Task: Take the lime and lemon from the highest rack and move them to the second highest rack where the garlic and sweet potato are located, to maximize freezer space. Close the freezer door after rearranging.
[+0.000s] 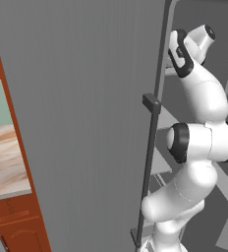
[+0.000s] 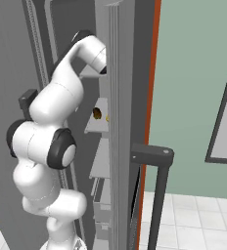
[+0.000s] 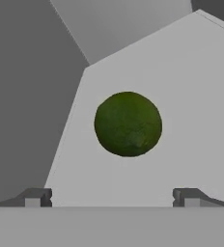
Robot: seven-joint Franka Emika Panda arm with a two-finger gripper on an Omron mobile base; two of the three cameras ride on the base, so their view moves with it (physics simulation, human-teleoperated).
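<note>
Fingers [image 3: 112, 197]: 2 small dark tips, spread apart, nothing between them. Small dark green round lime [image 3: 128, 124]: just beyond, centred, resting on thin flat pale grey highest rack [image 3: 191, 87]. Step: likely approach for lime pickup. Next: advance, straddle lime, clamp.

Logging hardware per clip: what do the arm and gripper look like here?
The arm is glossy white with rounded, tubular links and black bands at its joints. No cables or markings show. The gripper has two small dark grey fingertips with blocky, stepped ends.
</note>
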